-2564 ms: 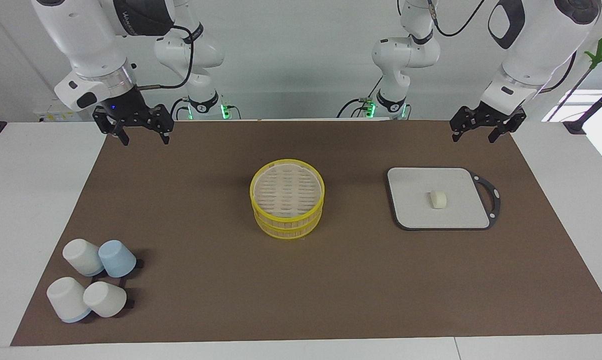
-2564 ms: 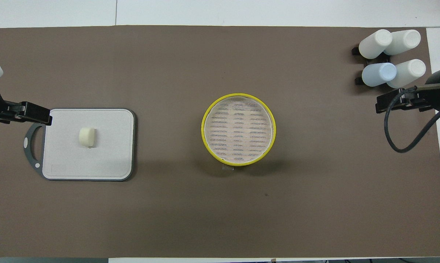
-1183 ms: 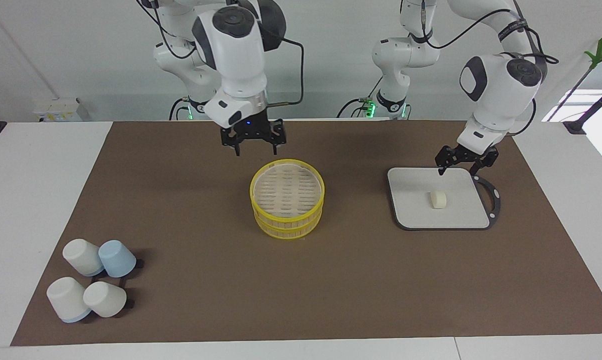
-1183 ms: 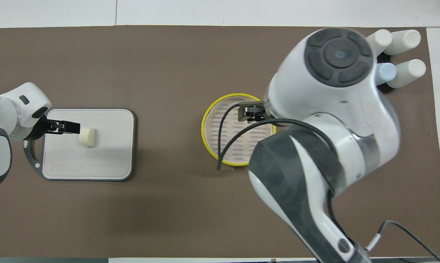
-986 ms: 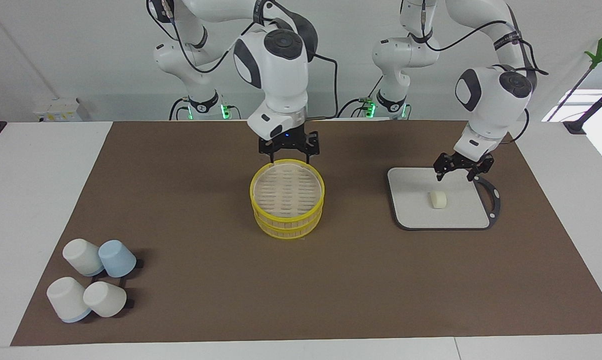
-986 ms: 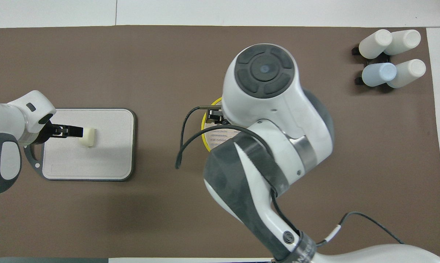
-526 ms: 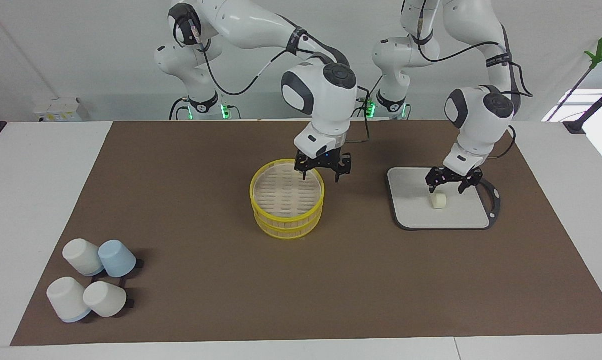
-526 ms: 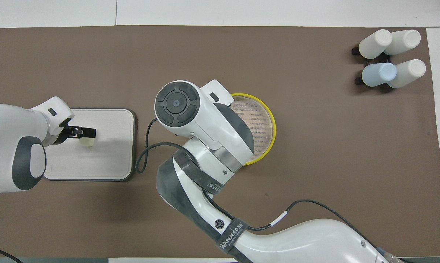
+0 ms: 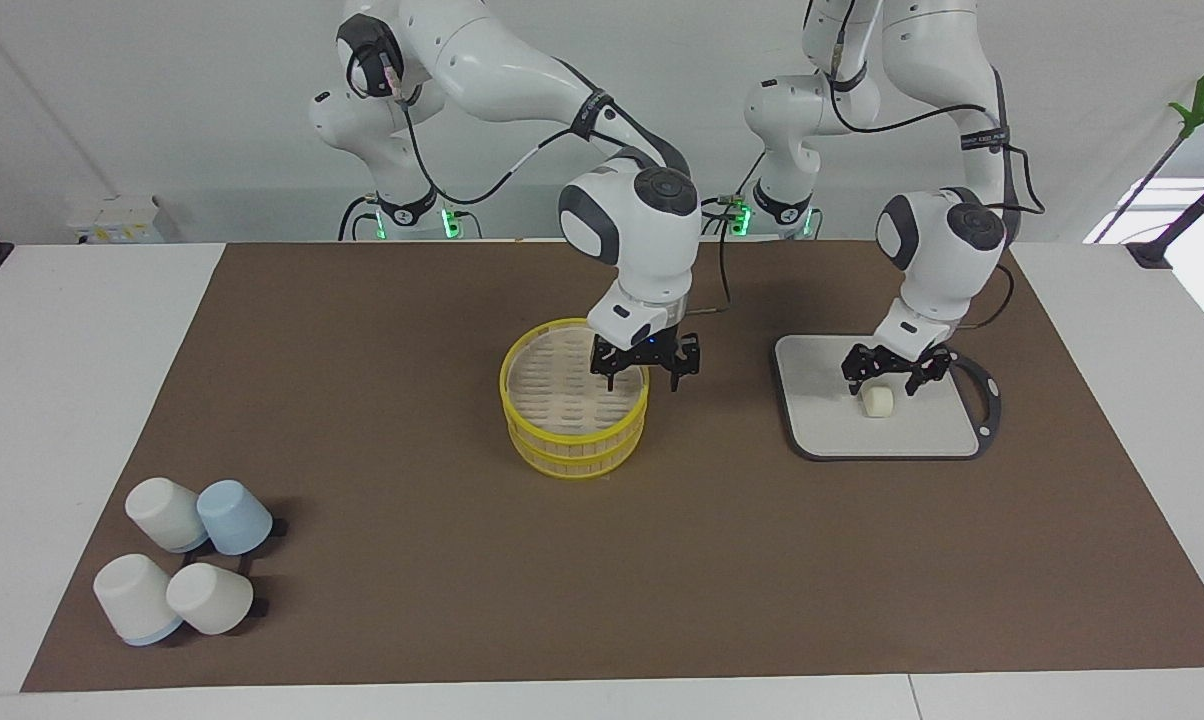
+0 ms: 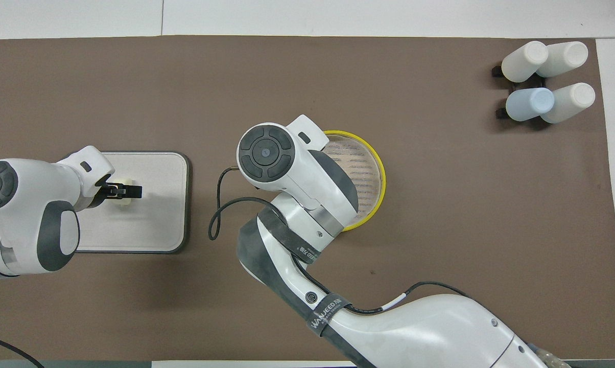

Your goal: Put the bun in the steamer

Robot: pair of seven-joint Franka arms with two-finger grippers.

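The bun point(image 9: 877, 402) lies on a grey cutting board point(image 9: 830, 432) toward the left arm's end of the table. My left gripper point(image 9: 884, 385) hangs open just above it, one finger on each side. In the overhead view the left gripper point(image 10: 125, 192) covers most of the bun point(image 10: 119, 201). The steamer point(image 9: 574, 452) stands mid-table with its pale-topped lid point(image 9: 560, 385) on it. My right gripper point(image 9: 644, 378) is open over the lid's rim, on the side toward the left arm's end. In the overhead view its own arm hides it.
Several upturned white and blue cups point(image 9: 187, 565) stand together at the right arm's end of the brown mat, farther from the robots. The right arm stretches across the mat's middle in the overhead view, covering part of the lid point(image 10: 366, 171).
Both arms swung in from the table's ends and came down. The left gripper sank over the bun. The right gripper passed over the lid to its rim and dropped lower.
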